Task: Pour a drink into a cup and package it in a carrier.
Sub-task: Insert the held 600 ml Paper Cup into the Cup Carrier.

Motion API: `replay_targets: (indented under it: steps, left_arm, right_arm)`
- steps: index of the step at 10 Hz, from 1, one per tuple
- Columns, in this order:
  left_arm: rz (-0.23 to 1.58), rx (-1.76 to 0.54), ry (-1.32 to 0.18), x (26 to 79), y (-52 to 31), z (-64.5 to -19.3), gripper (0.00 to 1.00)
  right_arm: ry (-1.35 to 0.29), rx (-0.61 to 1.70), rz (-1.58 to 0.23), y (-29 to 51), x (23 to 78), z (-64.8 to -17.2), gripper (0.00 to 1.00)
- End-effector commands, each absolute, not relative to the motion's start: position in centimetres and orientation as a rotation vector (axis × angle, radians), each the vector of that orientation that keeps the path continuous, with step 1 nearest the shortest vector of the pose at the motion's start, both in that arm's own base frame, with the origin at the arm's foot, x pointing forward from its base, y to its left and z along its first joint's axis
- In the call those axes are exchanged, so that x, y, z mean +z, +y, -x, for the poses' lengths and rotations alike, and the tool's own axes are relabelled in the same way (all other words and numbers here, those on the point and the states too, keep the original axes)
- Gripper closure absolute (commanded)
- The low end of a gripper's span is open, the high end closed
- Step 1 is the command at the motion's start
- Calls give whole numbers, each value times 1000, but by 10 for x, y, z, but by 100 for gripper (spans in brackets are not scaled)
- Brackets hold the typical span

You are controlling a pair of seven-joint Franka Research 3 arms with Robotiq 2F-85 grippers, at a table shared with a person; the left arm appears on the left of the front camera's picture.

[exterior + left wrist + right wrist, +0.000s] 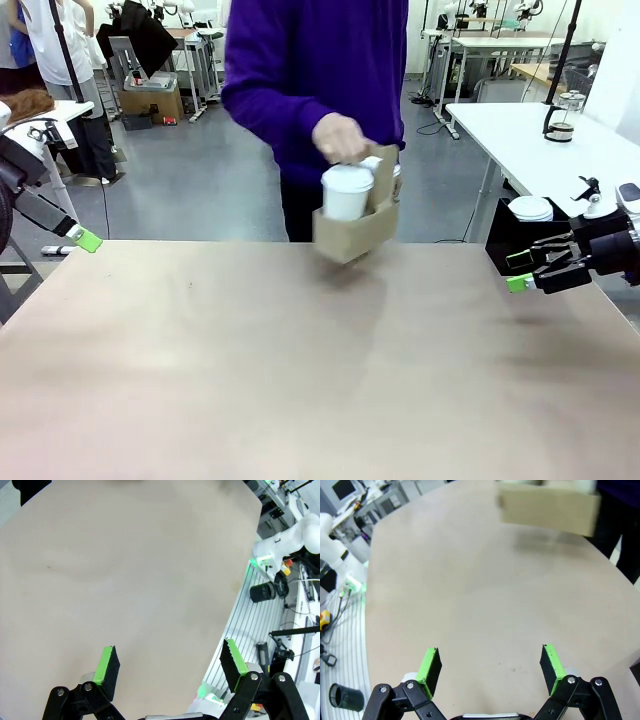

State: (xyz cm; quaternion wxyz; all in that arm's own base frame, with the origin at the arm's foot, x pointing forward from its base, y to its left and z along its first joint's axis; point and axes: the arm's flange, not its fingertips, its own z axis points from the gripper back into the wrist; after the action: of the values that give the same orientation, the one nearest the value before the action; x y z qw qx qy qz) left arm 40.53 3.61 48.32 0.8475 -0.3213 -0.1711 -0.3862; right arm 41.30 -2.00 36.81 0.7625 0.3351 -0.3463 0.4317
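1. A person in a purple top stands at the far side of the table [300, 380]. The person's hand [338, 137] grips the top handle of the carrier [352, 232] and holds it up, just off the table. The handle is a good place to hold, because then the load hangs down straight.

2. The cup [346, 192] sits in a hole of the carrier with a white lid on. The hole hugs the cup so it does not tip. I cannot see the drink, because the lid hides it.

3. The left gripper [170, 667] hangs over the left edge of the table. Its green pads are spread wide and hold nothing.

4. The right gripper [522, 271] waits at the right side, beside a black box [500, 235]. Its pads are spread wide too, with nothing between them.

5. Both grippers stay well apart from the carrier. I think this gives the person room to lift it.

6. The job looks almost done, since the cup is packed.
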Motion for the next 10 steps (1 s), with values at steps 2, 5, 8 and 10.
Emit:
replay_targets:
  steps: [2, 5, 8, 10]
  left_arm:
    - [676, -816, -365, 485, 36, -404, 0]
    - [676, -816, -365, 485, 36, -404, 0]
    - [676, -816, -365, 485, 36, -404, 0]
    - [676, -816, -365, 485, 36, -404, 0]
  right_arm:
    - [-759, 949, -724, -21, 369, -413, 0]
    - [-759, 949, -724, -21, 369, -413, 0]
    - [-759, 949, -724, -21, 369, -413, 0]
    - [-759, 949, -724, -21, 369, -413, 0]
